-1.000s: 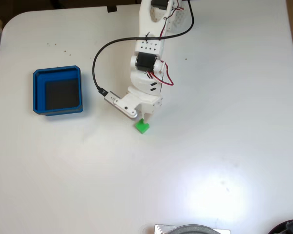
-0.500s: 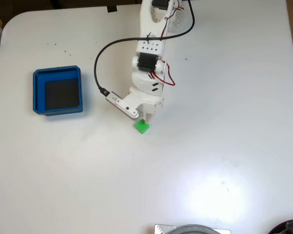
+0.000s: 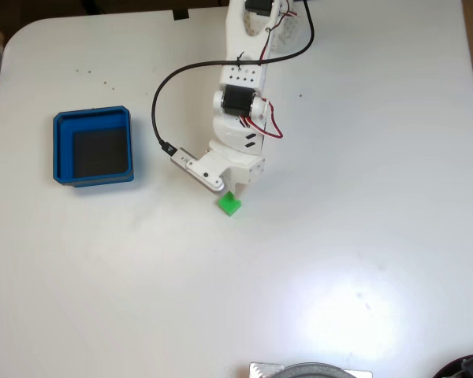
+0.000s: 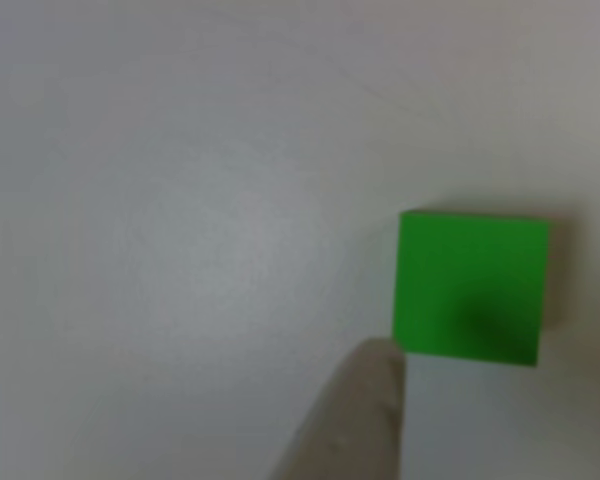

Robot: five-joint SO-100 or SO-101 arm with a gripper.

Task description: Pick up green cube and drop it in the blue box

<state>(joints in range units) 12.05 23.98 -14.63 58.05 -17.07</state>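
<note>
Blue walls and a dark inner floor mark the blue box (image 3: pixel 93 146) at the left of the fixed view, sitting empty on the white desk (image 3: pixel 363 236) and well apart from everything else. It has not moved over the last second.

Moving right, a black cable (image 3: pixel 159 102) loops off the white arm (image 3: pixel 238 118), which reaches down from the far edge of the desk toward the middle. Over the last second the arm's lower end has shifted only slightly, and the tool (image 3: pixel 232 191) has settled right at the far edge of the green cube (image 3: pixel 230 205). The cube itself has stayed in place: a second ago it showed a notched outline just below the tool, and now it still does. That suggests no finger has nudged it.

In the other view, a pale fingertip (image 4: pixel 360 400) comes up from the bottom edge and touches, or all but touches, the near left corner of the cube (image 4: pixel 472 288), which lies flat on the desk to its right. Whether the tool is spread or pressed together cannot be told.

My judgement is that the grasp is not yet made: the cube rests on the desk beside one finger, not clearly between two. The tool may need re-centring before pinching, or the cube could be pushed aside.
</note>
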